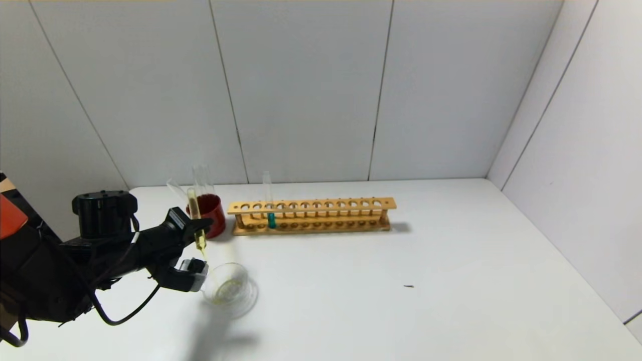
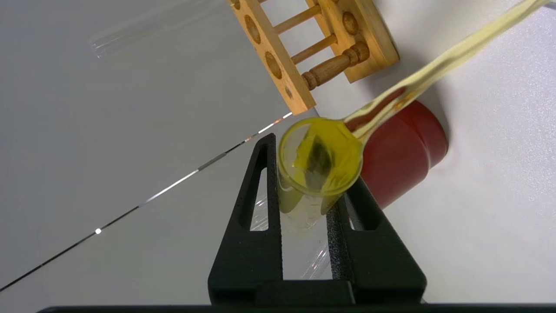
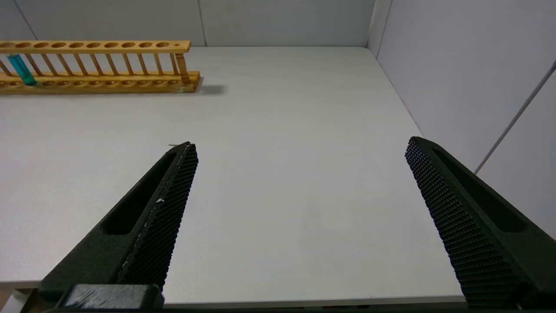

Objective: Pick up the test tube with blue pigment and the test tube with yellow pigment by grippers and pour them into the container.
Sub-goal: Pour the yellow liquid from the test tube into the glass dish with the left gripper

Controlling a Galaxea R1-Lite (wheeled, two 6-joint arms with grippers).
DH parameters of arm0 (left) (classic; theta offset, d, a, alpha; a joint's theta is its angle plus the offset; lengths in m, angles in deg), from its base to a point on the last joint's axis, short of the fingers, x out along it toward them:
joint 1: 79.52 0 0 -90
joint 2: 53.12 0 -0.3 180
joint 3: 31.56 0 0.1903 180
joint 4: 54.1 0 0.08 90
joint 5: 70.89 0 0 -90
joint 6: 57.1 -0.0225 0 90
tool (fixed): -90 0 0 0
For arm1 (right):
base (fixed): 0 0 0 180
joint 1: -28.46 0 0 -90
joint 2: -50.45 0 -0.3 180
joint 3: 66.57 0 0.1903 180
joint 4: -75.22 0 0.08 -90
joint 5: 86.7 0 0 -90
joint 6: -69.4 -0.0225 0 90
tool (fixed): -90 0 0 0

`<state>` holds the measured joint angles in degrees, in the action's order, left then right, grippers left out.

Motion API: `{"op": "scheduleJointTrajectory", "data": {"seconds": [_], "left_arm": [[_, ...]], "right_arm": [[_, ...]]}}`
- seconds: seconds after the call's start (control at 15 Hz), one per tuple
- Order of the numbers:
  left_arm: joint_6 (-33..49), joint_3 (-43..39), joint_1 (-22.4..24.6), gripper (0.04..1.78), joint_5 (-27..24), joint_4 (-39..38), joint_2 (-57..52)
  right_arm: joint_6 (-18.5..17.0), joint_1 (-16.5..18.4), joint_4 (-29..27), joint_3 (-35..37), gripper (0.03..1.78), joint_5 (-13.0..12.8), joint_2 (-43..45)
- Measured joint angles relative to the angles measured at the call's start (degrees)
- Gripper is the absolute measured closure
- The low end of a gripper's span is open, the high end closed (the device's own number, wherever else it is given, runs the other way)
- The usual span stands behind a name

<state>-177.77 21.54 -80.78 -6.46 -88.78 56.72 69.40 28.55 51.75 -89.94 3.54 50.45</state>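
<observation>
My left gripper (image 1: pixel 202 228) is shut on the test tube with yellow pigment (image 1: pixel 196 216) and holds it steeply tipped, lower end just above the container (image 1: pixel 235 301), a clear glass dish with a little yellow liquid in it. In the left wrist view the tube's yellow round end (image 2: pixel 320 156) sits between the black fingers (image 2: pixel 260 191), and a yellow stream (image 2: pixel 434 69) runs away from it. The test tube with blue pigment (image 1: pixel 271 216) stands upright in the wooden rack (image 1: pixel 311 215); it also shows in the right wrist view (image 3: pixel 21 69). My right gripper (image 3: pixel 302 143) is open and empty above the table's near right part, out of the head view.
A dark red cup (image 1: pixel 210 214) holding colourless clear tubes (image 1: pixel 200 178) stands just behind the left gripper, left of the rack. It fills the space beside the fingers in the left wrist view (image 2: pixel 404 161). A small dark speck (image 1: pixel 409 286) lies on the white table. Walls close the back and right.
</observation>
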Motion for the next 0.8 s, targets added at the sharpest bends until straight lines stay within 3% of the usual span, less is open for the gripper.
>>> {"op": "scheduleJointTrajectory", "data": {"seconds": [0.8], "left_arm": [[-1.62,1.07,-2.32,1.48,2.51,-0.13,0.89]], "right_arm": [[0.0,0.0,0.0,0.0,0.06,0.0,0.0]]}}
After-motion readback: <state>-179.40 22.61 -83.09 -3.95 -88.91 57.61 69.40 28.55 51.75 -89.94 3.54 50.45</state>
